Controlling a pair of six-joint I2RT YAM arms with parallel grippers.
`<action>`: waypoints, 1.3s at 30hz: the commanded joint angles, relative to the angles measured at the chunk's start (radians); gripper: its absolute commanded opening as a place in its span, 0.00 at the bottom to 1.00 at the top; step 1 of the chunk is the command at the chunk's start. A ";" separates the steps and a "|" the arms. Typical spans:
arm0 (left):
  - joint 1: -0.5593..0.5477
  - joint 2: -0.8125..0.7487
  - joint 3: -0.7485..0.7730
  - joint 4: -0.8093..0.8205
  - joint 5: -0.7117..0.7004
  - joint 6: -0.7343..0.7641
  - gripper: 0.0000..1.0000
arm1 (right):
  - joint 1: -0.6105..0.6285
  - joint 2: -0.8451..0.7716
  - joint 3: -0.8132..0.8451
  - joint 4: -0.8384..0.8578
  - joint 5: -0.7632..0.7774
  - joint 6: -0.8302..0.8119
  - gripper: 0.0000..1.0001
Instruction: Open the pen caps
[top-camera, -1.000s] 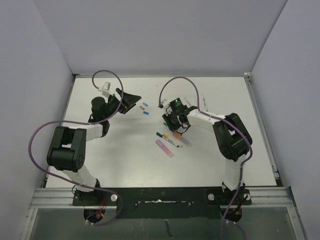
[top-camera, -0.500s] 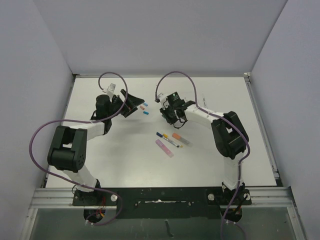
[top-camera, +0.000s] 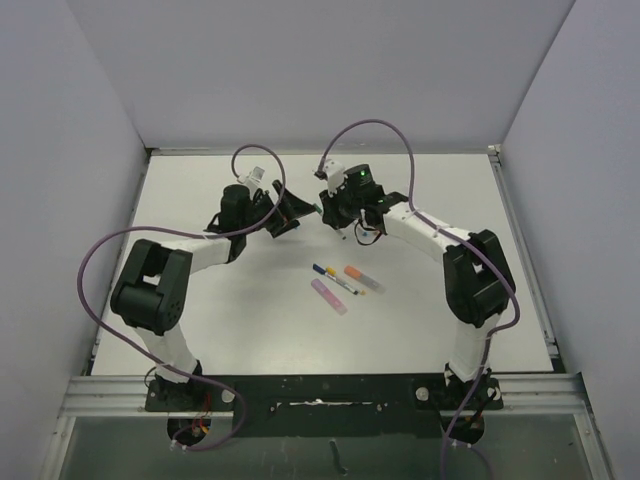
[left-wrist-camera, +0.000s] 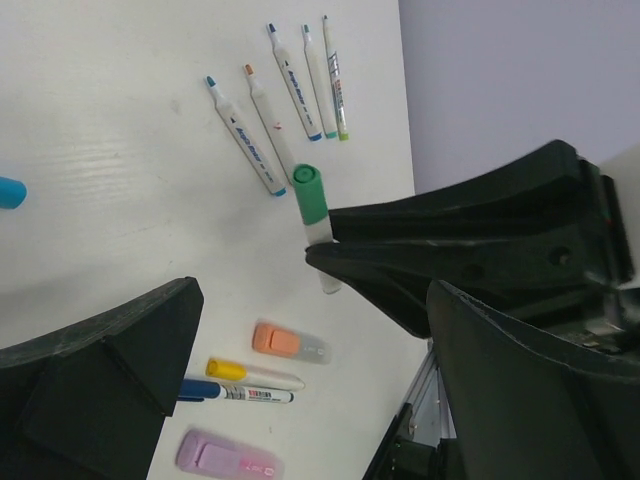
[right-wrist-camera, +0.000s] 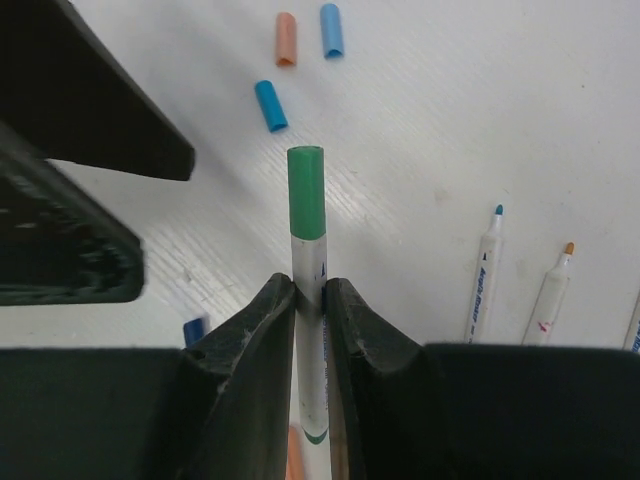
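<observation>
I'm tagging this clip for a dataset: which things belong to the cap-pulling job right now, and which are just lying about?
In the job: green cap, on the pen gripped by the right hand; open left hand beside it.
Lying about: loose caps; uncapped pens; four capped markers, untouched.

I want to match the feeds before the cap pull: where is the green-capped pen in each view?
Top external: pen sits upper middle, tiny, between the two arms' tips.
Left wrist: pen is at centre, nearly upright, green cap on top.
Right wrist: pen is at centre, rising from between the fingers.
Shared landmark: the right pincer, shut on the pen's white body in all three views.
</observation>
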 joint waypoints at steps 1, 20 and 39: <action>-0.010 0.032 0.059 0.009 -0.026 0.019 0.97 | 0.009 -0.094 -0.018 0.094 -0.108 0.071 0.02; -0.024 0.035 0.041 0.080 -0.045 -0.001 0.69 | 0.059 -0.122 -0.058 0.105 -0.157 0.092 0.00; -0.031 0.029 0.023 0.111 -0.033 -0.010 0.18 | 0.061 -0.132 -0.063 0.122 -0.156 0.102 0.00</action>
